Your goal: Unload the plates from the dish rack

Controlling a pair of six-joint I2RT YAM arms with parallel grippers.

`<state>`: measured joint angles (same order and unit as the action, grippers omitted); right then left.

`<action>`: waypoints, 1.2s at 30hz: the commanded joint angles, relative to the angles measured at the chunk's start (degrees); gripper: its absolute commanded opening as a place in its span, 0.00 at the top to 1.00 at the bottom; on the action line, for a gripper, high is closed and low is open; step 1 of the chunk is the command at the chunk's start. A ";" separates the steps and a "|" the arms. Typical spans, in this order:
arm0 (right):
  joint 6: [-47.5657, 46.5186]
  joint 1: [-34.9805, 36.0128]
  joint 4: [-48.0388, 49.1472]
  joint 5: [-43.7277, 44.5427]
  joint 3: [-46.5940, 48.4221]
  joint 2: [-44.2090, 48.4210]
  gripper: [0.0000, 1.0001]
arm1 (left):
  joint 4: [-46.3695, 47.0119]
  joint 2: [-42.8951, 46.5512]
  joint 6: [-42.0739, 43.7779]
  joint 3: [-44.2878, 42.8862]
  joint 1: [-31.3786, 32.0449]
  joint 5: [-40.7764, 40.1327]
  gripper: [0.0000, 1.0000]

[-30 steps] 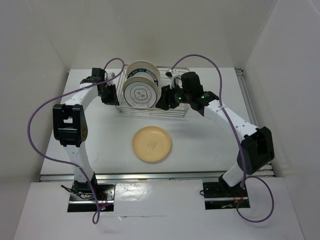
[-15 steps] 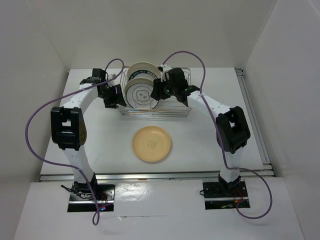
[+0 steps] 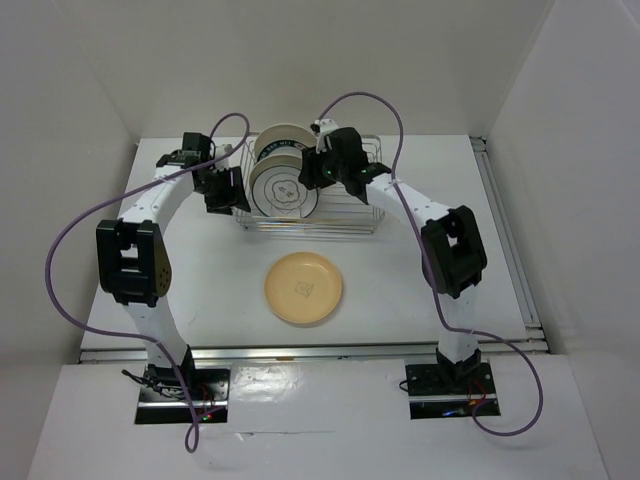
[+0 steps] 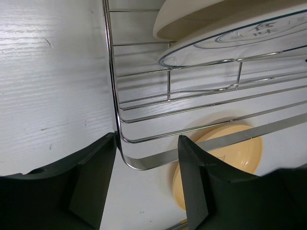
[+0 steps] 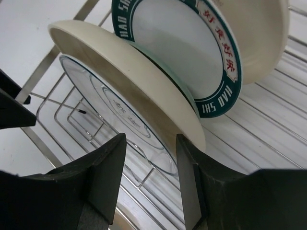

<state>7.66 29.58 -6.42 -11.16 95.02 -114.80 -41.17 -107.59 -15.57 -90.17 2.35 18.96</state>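
Top view, rack: the dish rack [image 3: 350, 215] is seen at the far middle of the table [image 3: 200, 290], with plates standing on edge in its left half.
Top view, done: one tan plate [image 3: 303, 288] is found lying flat on the table, nearer than the rack and well apart from it; it is judged to be unloaded.
Top view, arms: the left gripper [image 3: 228, 192] is placed at the rack's left end, and the right gripper [image 3: 312, 176] just right of the standing plates.
Left wrist view, tool: the jaws are held apart, with the rack's corner rail [image 4: 144, 163] between them; no clamping is seen.
Right wrist view, tool: the jaws are held apart and nothing is gripped. The rim of the cream plate [image 5: 129, 72] is lined up just beyond the gap.
Right wrist view, left to do: four plates are counted in the slots: a clear plate [image 5: 115, 120], the cream plate, a green-rimmed plate [image 5: 182, 43] and a far cream plate [image 5: 264, 38]. Most of the task is judged to remain.
Change from a second ago: the right arm is lowered and shifted toward the far side, still beside the plates. The left jaws are set wider and closer to the rack. The plates are unmoved.
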 commanded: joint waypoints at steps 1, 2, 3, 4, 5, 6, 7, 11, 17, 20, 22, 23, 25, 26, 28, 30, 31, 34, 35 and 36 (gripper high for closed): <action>-2.21 0.04 0.35 0.35 3.59 -2.53 0.46 | -0.40 2.21 1.86 -1.67 0.20 -0.94 0.33; -2.21 0.04 0.35 -0.17 4.37 -3.23 0.46 | -0.40 2.21 1.86 -1.67 0.20 -0.94 0.33; -2.21 0.04 0.35 -0.18 4.38 -3.23 0.46 | -0.40 2.21 1.86 -1.67 0.20 -0.42 0.33; -2.21 0.04 0.35 -0.18 4.38 -3.23 0.46 | -0.40 2.21 1.86 -1.67 0.20 -0.42 0.33; -2.21 0.04 0.35 0.60 3.69 -3.23 0.47 | 0.20 2.21 1.86 -1.15 0.20 -0.42 0.34; -1.69 0.04 0.96 0.61 3.68 -3.23 0.47 | 0.21 2.21 1.86 -1.15 0.20 -0.42 0.34; -1.68 0.04 1.66 0.61 2.90 -3.23 0.49 | 0.21 1.69 1.86 -1.15 0.20 -0.42 0.34; -1.68 0.04 1.06 -0.88 2.89 -4.46 0.62 | 0.21 1.68 1.86 -0.62 0.20 -0.42 0.34; -1.68 0.04 2.89 -0.27 1.22 -0.87 0.98 | 0.21 1.68 1.86 -0.09 0.20 0.19 0.34; -2.82 0.04 2.90 1.66 1.83 1.68 1.00 | 0.73 2.21 1.86 -0.09 0.20 0.73 0.34; -3.71 0.04 2.90 2.36 1.83 3.09 1.00 | 0.74 2.82 1.86 -0.09 0.20 0.73 0.34; -4.49 0.04 2.90 2.37 2.35 4.66 1.00 | 0.74 2.83 1.86 0.43 0.20 1.25 0.34; -5.11 0.04 2.37 3.86 3.06 6.25 1.00 | 0.74 2.83 1.86 0.43 0.73 1.25 0.36; -5.72 0.04 1.76 4.99 3.76 8.00 1.00 | 0.74 2.83 1.86 0.43 0.73 1.25 0.38; -6.42 0.04 1.15 6.49 4.29 9.94 1.00 | 0.74 2.83 1.86 0.96 0.73 2.30 0.40; -6.43 0.04 -0.70 8.42 4.29 13.18 1.00 | 0.74 2.83 1.86 0.96 0.73 2.31 0.41; -6.43 -0.83 -1.66 8.43 4.29 14.25 1.00 | 0.74 3.35 1.86 0.96 0.73 2.83 0.41; -4.59 -2.77 -6.32 9.93 3.77 18.03 1.00 | 0.74 3.35 1.86 0.96 0.73 2.84 0.41; -3.89 -3.47 -8.77 9.93 3.77 18.91 1.00 | 0.74 3.35 1.86 0.96 0.73 2.84 0.41; -3.27 -4.18 -10.09 9.93 3.77 20.48 1.00 | 0.74 3.35 1.86 0.96 0.73 2.84 0.41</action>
<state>0.75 28.47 -14.24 -5.28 96.03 -100.62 -40.64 -107.37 -13.56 -89.32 2.09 17.69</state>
